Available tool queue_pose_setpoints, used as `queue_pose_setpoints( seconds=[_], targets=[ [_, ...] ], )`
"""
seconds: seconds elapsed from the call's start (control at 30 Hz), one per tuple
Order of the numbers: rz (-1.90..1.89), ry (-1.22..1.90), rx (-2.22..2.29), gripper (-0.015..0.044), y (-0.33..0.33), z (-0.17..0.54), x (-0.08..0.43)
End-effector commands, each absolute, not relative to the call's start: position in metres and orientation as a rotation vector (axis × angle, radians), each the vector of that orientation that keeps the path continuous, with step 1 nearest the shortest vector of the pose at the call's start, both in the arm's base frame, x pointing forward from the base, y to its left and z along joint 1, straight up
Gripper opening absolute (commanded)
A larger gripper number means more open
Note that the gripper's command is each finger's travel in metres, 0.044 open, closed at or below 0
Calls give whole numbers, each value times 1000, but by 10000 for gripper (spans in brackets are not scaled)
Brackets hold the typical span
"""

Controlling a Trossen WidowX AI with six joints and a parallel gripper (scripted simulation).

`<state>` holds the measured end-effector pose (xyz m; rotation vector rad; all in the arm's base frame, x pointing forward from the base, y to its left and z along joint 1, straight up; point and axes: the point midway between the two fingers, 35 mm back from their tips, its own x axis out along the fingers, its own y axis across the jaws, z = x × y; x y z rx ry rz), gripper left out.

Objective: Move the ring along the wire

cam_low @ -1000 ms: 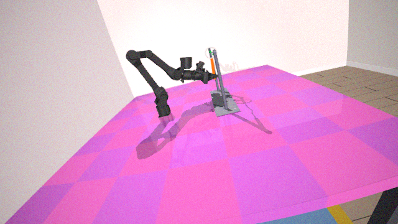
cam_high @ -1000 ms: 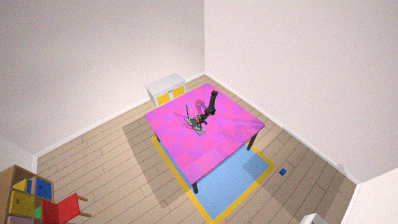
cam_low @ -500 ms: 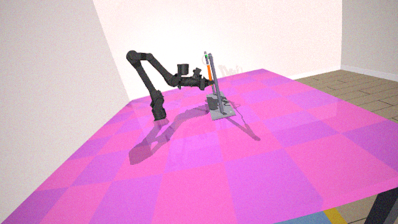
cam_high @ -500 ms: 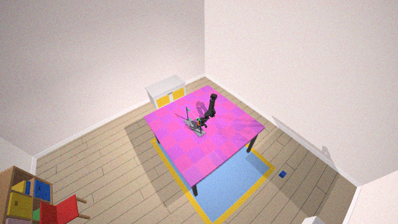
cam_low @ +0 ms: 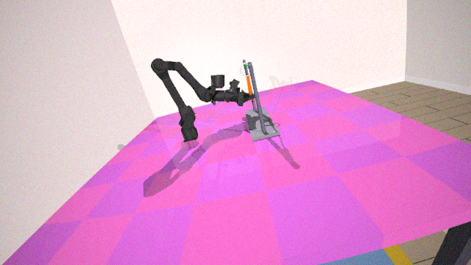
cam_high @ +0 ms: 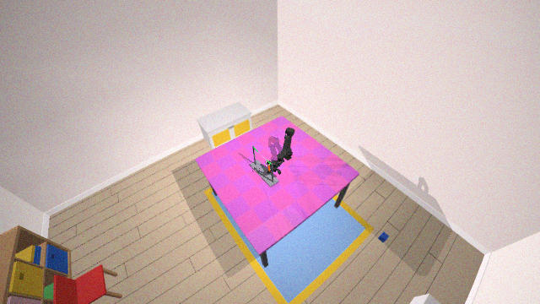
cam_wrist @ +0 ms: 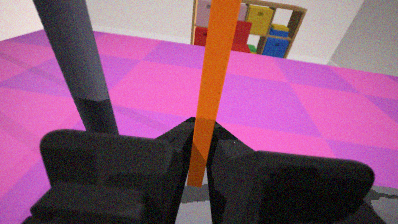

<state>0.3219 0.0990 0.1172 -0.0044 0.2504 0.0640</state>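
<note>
My gripper (cam_low: 252, 96) (cam_wrist: 201, 124) is shut on the orange handle (cam_high: 269, 168) (cam_low: 249, 86) (cam_wrist: 215, 65), near its lower end. The handle stands nearly upright. The pale ring (cam_low: 241, 69) is at the handle's top, close to a green part (cam_low: 245, 65) of the wire; whether it touches the wire is too small to tell. One post (cam_low: 256, 93) (cam_wrist: 75, 50) stands left of the handle in the wrist view, with a gap between. The other post (cam_high: 254, 155) has green (cam_high: 255, 149) near its top in the top view. The ring and wire are out of the wrist view.
Both posts stand on a grey base plate (cam_high: 271, 182) (cam_low: 268, 135) on the pink and purple table (cam_high: 261, 228) (cam_low: 228, 228). The arm (cam_high: 287, 148) (cam_low: 173, 92) reaches in from one side, low between ring height and plate. Shadows lie across the plate and table.
</note>
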Motion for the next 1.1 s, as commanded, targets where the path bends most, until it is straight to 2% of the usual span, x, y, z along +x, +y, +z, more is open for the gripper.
queue_pose_setpoints(
  seconds=[0.0, 0.37, 1.07],
  targets=[
    [64, 250, -4, -124, 99, 117, 322],
    [64, 250, -4, 160, 99, 118, 321],
    [60, 254, 1, 160, 97, 129, 280]
  ],
)
